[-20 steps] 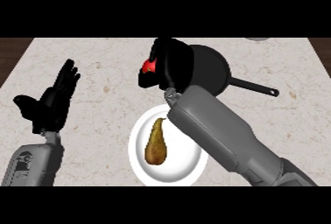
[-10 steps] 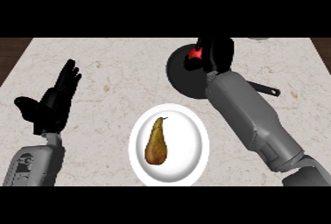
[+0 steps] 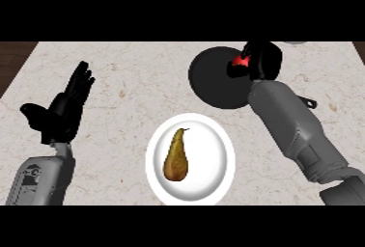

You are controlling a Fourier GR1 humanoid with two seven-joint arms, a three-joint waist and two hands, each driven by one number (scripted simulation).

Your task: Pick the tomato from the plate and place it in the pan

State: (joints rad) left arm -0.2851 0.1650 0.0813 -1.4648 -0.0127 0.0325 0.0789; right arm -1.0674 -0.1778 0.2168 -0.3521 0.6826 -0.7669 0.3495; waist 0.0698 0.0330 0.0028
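Overhead, right hand (image 3: 260, 60) curled around tomato (image 3: 239, 60), orientation unclear, above pan (image 3: 217, 82).

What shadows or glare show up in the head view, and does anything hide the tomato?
Head view: light is even, with no glare on the white plate and no clear cast shadows; the black pan shows little detail inside; the right hand covers most of the tomato, leaving a red sliver.
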